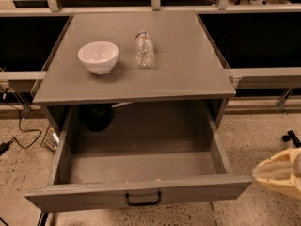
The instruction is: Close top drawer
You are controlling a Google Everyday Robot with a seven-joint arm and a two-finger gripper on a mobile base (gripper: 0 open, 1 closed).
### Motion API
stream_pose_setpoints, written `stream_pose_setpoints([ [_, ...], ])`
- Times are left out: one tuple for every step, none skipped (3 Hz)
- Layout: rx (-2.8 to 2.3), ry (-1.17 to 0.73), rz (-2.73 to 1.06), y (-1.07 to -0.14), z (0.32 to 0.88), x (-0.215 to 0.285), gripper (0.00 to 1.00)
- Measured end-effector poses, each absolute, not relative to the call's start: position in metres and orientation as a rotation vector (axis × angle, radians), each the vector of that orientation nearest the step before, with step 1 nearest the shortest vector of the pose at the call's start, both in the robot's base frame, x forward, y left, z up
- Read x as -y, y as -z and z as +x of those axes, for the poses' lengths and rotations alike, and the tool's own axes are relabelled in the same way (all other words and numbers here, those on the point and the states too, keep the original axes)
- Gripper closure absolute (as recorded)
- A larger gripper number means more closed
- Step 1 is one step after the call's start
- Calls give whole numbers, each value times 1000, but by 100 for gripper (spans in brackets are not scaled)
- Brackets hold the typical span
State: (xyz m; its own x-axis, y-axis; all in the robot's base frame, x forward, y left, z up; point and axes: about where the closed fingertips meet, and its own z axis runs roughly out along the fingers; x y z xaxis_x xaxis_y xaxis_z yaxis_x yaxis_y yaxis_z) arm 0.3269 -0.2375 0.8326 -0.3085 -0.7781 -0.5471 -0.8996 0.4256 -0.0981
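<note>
The top drawer (136, 191) is pulled far out of the grey cabinet. Its long flat front panel faces me at the bottom of the view, with a black bar handle (143, 200) at its middle. The drawer's inside looks empty apart from a dark round object (97, 117) at its back left. My gripper (277, 174) is a cream-coloured shape at the right edge, just right of the drawer's front right corner and apart from it.
On the cabinet top (188, 65) stand a white bowl (98, 56) and a clear plastic bottle (144, 48). Black panels and metal rails run behind and beside the cabinet. A cable (19, 126) lies on the speckled floor at the left.
</note>
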Motion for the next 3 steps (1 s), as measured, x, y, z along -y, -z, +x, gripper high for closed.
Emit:
stream_pose_setpoints([
  [-2128, -367, -1378, -810, 305, 224, 100],
  [-2097, -414, -1389, -790, 283, 204, 100],
  [-2065, -425, -1404, -769, 269, 186, 100],
])
